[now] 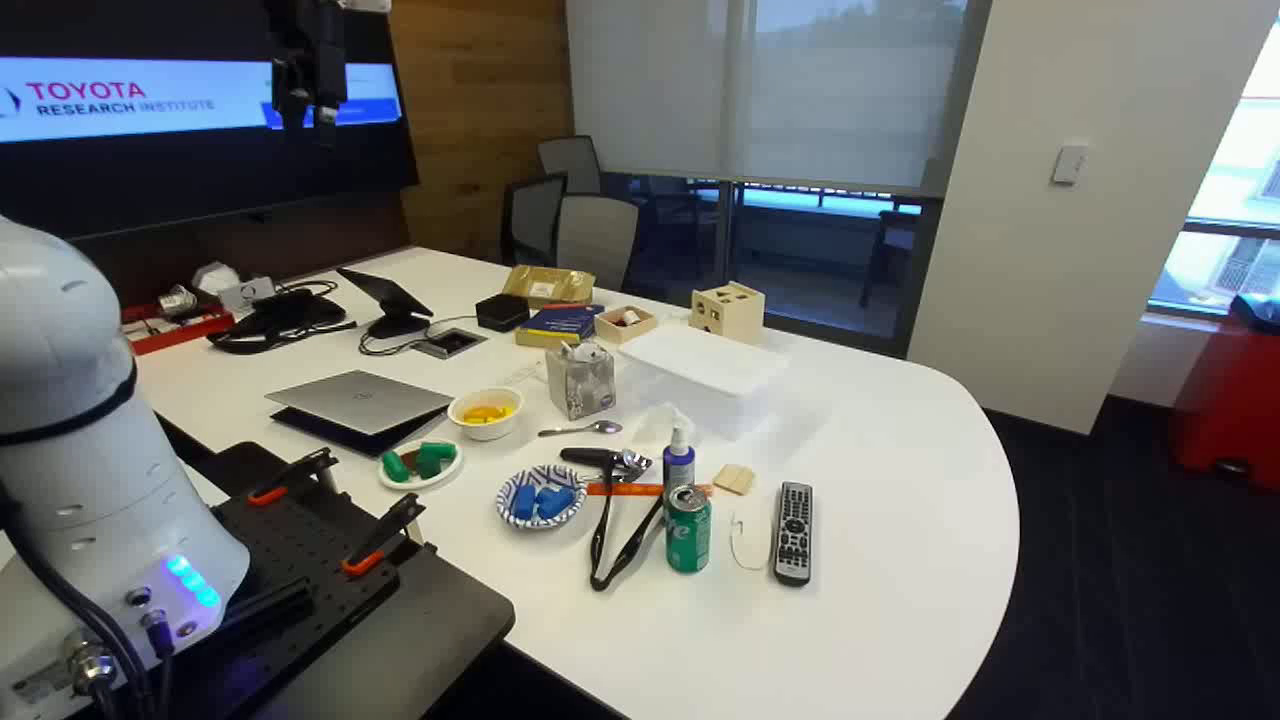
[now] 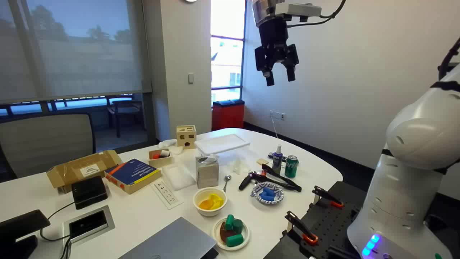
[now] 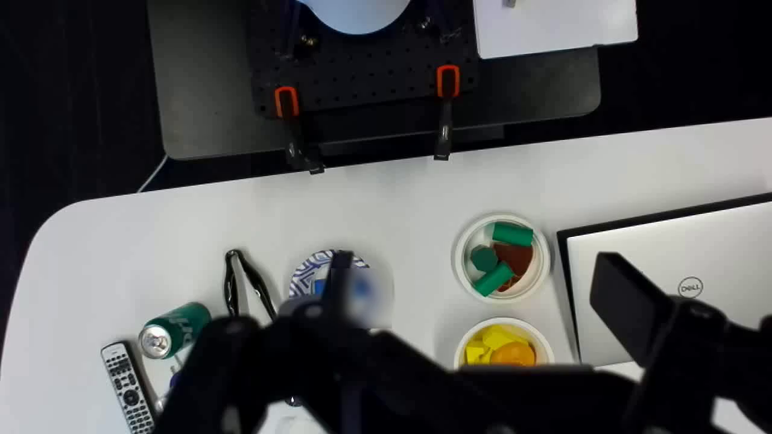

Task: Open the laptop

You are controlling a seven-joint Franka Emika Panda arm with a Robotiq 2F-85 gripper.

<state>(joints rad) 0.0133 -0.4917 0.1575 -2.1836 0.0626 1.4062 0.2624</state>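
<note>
The laptop (image 1: 360,403) shows whole only in an exterior view.

An office meeting room: a screen (image 1: 190,125) reading "Toyota Research Institute" hangs beside the white table (image 1: 880,520). Chairs (image 1: 597,235) stand along the table, a socket strip (image 2: 166,194) sits in the table's top, and blinds (image 1: 850,100) hang beyond the table.

Green can (image 1: 688,542) beside spray bottle (image 1: 678,466); yellow pieces (image 2: 216,201) in white bowl (image 1: 487,431); grey remote (image 1: 795,535).
</note>
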